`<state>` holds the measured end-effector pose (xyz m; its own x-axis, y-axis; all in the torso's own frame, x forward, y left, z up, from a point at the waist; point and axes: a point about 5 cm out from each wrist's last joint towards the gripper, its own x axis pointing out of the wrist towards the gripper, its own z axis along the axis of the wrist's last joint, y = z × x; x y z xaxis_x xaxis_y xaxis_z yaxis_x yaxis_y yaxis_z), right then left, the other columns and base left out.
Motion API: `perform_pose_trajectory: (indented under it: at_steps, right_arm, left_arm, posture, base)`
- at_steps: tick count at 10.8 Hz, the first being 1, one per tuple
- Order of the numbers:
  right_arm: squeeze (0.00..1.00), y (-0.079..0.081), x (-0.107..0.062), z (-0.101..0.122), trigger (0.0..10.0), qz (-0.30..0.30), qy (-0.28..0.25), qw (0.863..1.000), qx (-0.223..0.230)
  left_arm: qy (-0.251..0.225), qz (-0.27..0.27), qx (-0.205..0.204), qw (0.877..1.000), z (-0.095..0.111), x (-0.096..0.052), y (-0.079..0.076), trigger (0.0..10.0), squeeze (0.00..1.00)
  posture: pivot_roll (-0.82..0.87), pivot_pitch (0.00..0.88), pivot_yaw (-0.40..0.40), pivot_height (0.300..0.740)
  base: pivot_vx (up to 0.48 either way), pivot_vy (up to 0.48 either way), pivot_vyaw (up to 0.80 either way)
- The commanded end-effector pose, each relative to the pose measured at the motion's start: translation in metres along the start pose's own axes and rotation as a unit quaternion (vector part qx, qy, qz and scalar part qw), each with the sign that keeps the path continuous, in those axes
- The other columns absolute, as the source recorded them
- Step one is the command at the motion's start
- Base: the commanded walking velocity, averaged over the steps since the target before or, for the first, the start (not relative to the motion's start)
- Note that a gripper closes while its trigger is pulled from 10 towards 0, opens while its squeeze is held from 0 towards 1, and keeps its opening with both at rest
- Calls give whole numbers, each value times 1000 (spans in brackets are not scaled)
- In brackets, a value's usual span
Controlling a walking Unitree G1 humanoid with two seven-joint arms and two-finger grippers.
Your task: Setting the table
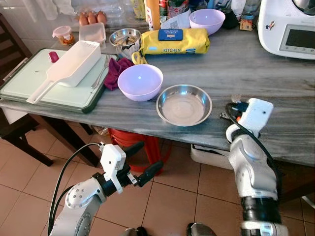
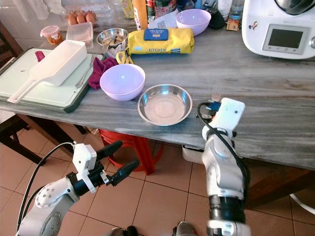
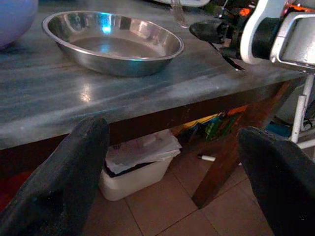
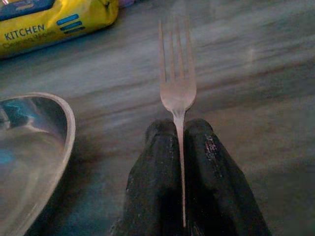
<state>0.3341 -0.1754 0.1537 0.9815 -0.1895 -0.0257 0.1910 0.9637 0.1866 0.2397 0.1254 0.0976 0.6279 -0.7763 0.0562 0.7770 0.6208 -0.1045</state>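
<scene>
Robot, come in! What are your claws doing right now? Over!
Right claw shut on fork, over the table beside steel bowl. Left claw open, low, below the table edge. Nothing in the way.

Right end effector (image 4: 179,142) fingers pinched together, left end effector (image 1: 140,160) spread wide, held low

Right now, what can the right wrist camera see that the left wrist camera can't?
The right wrist view alone shows the yellow kitchen wipes pack behind the fork pinched by its handle between the right gripper's fingers. The left wrist view alone shows the left gripper's open fingers, the table's underside, a white bin on the tiled floor, and a purple bowl's edge. Both show the fork and the steel bowl on the grey table.
</scene>
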Motion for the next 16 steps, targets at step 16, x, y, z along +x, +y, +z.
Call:
perform_pose_trajectory:
  at_steps: [16]
  right_arm:
    - [0, 14, 9, -26, 10000, 23, 48, 999, 11]
  left_arm:
    - [-26, 47, 35, 998, -1, 13, 44, 10000, 0]
  posture:
    - [-164, 164, 105, 740]
  base:
    - [0, 0, 0]
